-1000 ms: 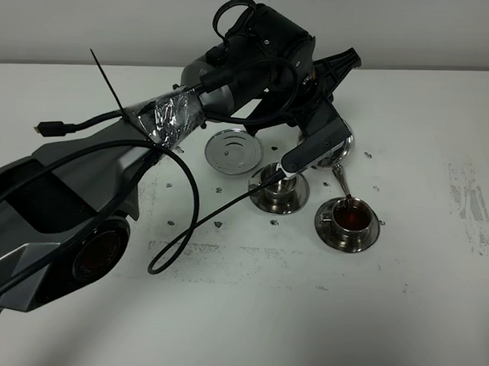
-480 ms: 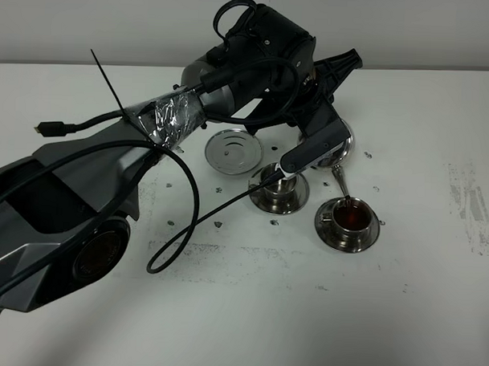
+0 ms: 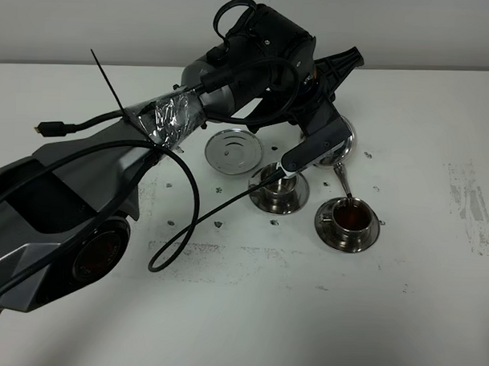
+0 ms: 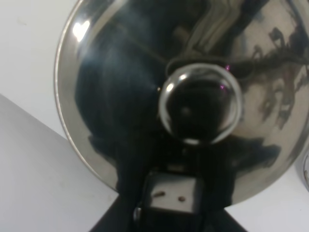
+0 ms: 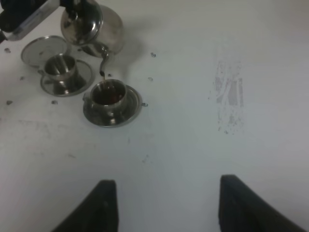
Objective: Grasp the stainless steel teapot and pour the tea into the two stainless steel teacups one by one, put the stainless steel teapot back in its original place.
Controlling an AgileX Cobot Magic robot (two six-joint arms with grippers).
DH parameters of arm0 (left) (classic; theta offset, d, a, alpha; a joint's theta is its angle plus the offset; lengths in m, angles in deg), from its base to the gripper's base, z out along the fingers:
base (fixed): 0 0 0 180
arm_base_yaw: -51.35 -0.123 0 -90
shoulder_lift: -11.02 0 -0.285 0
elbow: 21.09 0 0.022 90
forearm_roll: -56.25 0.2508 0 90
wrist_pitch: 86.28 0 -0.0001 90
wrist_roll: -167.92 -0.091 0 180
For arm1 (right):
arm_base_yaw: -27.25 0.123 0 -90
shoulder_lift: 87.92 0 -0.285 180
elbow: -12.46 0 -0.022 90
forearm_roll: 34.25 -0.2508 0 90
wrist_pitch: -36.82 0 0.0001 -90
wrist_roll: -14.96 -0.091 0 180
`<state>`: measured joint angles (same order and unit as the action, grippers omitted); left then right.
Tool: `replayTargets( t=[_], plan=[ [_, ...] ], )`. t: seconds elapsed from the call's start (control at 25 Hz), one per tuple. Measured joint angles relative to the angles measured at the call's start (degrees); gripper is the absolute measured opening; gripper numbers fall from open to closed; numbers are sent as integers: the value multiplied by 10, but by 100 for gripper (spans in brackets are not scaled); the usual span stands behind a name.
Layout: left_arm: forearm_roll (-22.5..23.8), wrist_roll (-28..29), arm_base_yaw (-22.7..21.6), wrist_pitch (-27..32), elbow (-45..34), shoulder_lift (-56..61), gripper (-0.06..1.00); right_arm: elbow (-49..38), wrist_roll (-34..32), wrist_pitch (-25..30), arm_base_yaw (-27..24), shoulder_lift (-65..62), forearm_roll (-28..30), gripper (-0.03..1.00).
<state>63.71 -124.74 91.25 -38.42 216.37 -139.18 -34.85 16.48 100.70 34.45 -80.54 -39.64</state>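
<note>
Little has moved over the last second: the teapot holds the same tilt and the left gripper sits where it was.

Item 1. Shiny stainless steel teapot [image 3: 346, 140] with domed lid, small knob and thin curved spout. It is lifted off the table and tipped forward. The spout tip hangs just above the tea-filled steel teacup [image 3: 349, 217]. Seen from the high camera, the pot is at 12 o'clock of that cup. In the left wrist view its lid fills nearly the whole picture.

Item 2. Left gripper [image 3: 321, 144], black. It is clamped on the teapot from the pot's 9 o'clock side. The handle itself is hidden behind the arm.

Item 3. Tea-filled steel teacup on a round saucer, holding red-brown tea [image 3: 352, 212]. It stands at 5 o'clock of the left gripper, near it but apart.

Item 4. Second small steel teacup [image 3: 278, 184] on its own saucer, at 9 to 10 o'clock of the filled cup. The two saucers are close but apart. A black cable [image 3: 187, 221] crosses in front of it, and its contents cannot be made out.

Item 5. Flat round steel tray [image 3: 233, 150] with raised rim, bare, at 10 to 11 o'clock of the second teacup, just beside its saucer.

Item 6. Right gripper [image 5: 169, 208], its dark fingers spread apart with nothing between them. It hangs over the white table [image 3: 433, 302], well apart from the cups at roughly its 11 o'clock.
</note>
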Motion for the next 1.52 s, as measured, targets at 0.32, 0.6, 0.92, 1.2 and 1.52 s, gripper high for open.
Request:
replayTargets(
  t=[0.32, 0.6, 0.92, 1.2, 1.52],
  plan=[
    [0, 0, 0, -3, 0, 0, 19, 0, 0, 0, 0, 0, 0, 45],
    [0, -9, 0, -5, 0, 0, 19, 0, 0, 0, 0, 0, 0, 45],
    [0, -11, 0, -5, 0, 0, 19, 0, 0, 0, 0, 0, 0, 45],
    [0, -12, 0, -7, 0, 0, 19, 0, 0, 0, 0, 0, 0, 45],
    [0, -14, 0, -7, 0, 0, 19, 0, 0, 0, 0, 0, 0, 45]
  ],
)
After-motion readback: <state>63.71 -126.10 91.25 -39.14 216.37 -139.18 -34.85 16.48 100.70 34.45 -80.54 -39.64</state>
